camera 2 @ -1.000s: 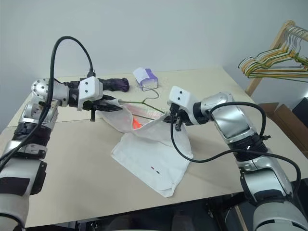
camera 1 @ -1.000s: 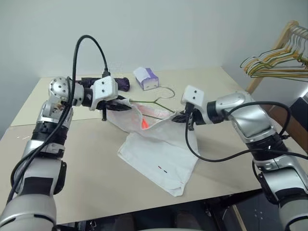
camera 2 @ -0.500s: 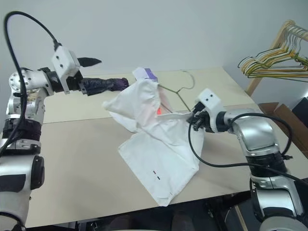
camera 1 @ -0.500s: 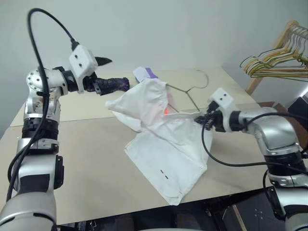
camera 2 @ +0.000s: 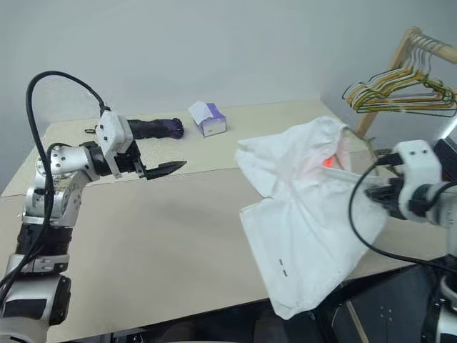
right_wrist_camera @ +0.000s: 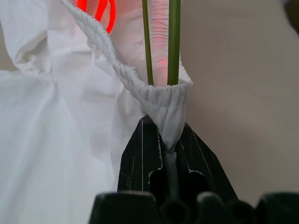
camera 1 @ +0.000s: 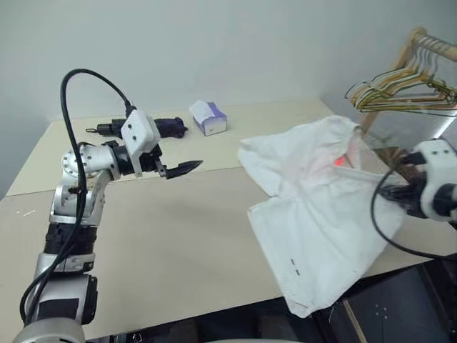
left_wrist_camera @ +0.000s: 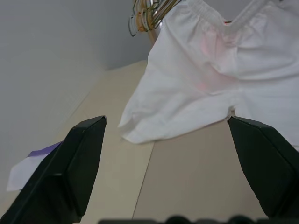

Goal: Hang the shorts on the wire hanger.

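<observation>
The white shorts (camera 1: 314, 207) lie spread at the table's right end, one leg hanging over the front edge. My right gripper (right_wrist_camera: 167, 140) is shut on their gathered waistband at the right side (camera 2: 375, 193). Two thin wires of the wire hanger (right_wrist_camera: 174, 42) run into the waistband just past the fingers; the hook end of the hanger sticks out of the cloth. A red glow (camera 1: 341, 161) shows through the fabric. My left gripper (camera 1: 177, 167) hovers open and empty over the table's left half, well apart from the shorts, pointing towards them.
A white-purple tissue box (camera 1: 209, 117) and a dark folded umbrella (camera 1: 153, 127) sit at the table's (camera 1: 178, 243) far edge. A wooden rack with bunched coloured hangers (camera 1: 400, 89) stands beyond the right corner, just behind the shorts.
My left gripper let go of the shorts, opened and drew back to the left. The right gripper swung right, dragging shorts and hanger to the table's right end.
</observation>
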You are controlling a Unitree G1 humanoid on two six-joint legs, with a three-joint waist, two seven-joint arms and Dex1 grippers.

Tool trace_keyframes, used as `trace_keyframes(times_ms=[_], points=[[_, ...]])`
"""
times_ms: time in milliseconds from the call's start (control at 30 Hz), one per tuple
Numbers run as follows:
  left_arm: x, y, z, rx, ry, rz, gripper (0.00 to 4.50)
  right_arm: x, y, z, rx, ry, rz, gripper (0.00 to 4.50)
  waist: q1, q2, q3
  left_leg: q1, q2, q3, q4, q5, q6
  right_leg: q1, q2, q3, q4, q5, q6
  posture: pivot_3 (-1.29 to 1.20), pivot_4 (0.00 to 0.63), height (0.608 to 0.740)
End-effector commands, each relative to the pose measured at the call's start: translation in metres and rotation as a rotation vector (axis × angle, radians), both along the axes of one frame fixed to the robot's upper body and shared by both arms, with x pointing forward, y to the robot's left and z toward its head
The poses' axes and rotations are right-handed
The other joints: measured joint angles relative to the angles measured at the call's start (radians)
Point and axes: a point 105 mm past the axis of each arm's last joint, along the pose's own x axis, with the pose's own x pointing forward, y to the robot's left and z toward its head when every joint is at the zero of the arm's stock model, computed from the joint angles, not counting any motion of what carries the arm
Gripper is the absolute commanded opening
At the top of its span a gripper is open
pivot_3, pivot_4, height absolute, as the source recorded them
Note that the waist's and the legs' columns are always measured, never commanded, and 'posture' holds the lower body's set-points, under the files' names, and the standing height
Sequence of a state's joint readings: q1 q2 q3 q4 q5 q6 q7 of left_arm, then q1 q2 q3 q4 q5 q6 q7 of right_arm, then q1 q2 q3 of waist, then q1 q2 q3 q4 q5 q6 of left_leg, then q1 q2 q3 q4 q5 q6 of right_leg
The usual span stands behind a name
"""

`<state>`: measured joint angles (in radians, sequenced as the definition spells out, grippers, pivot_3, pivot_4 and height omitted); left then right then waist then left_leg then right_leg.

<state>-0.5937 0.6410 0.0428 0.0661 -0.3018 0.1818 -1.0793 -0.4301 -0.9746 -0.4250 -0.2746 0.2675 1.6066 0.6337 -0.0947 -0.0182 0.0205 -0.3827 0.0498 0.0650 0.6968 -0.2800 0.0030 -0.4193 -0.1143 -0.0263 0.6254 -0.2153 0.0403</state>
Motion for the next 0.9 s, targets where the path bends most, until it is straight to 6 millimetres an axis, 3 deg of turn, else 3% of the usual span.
trace_keyframes(times_ms=[33, 200, 467, 567, 733, 900], points=[[-0.003, -0.004, 0.014, -0.011, -0.052, 0.002, 4.50, -0.002, -0.041, 0.028, 0.001, -0.105, -0.224, 0.00, -0.009, 0.000, 0.000, 0.001, 0.000, 0.000, 0.000, 0.000, 0.000, 0.001, 0.000, 0.001, 0.000, 0.000, 0.000, -0.17, 0.000, 0.740], [-0.005, -0.007, 0.008, 0.023, -0.051, -0.003, 4.50, 0.002, -0.084, 0.038, -0.011, -0.152, -0.510, 0.00, -0.036, 0.001, -0.001, 0.003, -0.001, 0.003, -0.001, -0.001, 0.001, 0.000, 0.000, 0.008, 0.000, 0.000, 0.001, -0.17, 0.000, 0.740], [-0.020, -0.012, 0.012, -0.012, -0.059, -0.066, 4.50, 0.008, -0.130, 0.062, 0.033, -0.296, -0.842, 0.00, -0.063, 0.003, 0.000, 0.004, -0.001, 0.005, -0.002, -0.001, 0.002, -0.001, 0.000, 0.012, 0.000, 0.000, 0.002, -0.15, 0.000, 0.740], [-0.022, -0.012, 0.011, -0.018, -0.060, -0.069, 4.50, 0.015, -0.141, 0.064, 0.078, -0.333, -0.884, 0.00, -0.067, 0.004, 0.000, 0.005, -0.002, 0.006, -0.003, -0.001, 0.002, -0.001, 0.001, 0.014, 0.000, 0.000, 0.003, -0.14, 0.000, 0.740], [-0.031, -0.015, 0.015, -0.051, -0.080, -0.107, 4.50, 0.009, -0.163, 0.066, 0.135, -0.379, -0.989, 0.00, -0.072, 0.006, 0.001, 0.005, -0.002, 0.006, -0.004, -0.001, 0.002, 0.000, 0.001, 0.016, -0.001, 0.000, 0.003, -0.13, 0.000, 0.740], [-0.037, -0.015, 0.017, -0.066, -0.101, -0.129, 4.50, 0.007, -0.168, 0.057, 0.221, -0.364, -1.031, 0.00, -0.073, 0.009, 0.003, 0.006, -0.003, 0.007, -0.004, -0.001, 0.003, 0.000, 0.001, 0.018, -0.002, 0.000, 0.004, -0.13, 0.000, 0.740]])
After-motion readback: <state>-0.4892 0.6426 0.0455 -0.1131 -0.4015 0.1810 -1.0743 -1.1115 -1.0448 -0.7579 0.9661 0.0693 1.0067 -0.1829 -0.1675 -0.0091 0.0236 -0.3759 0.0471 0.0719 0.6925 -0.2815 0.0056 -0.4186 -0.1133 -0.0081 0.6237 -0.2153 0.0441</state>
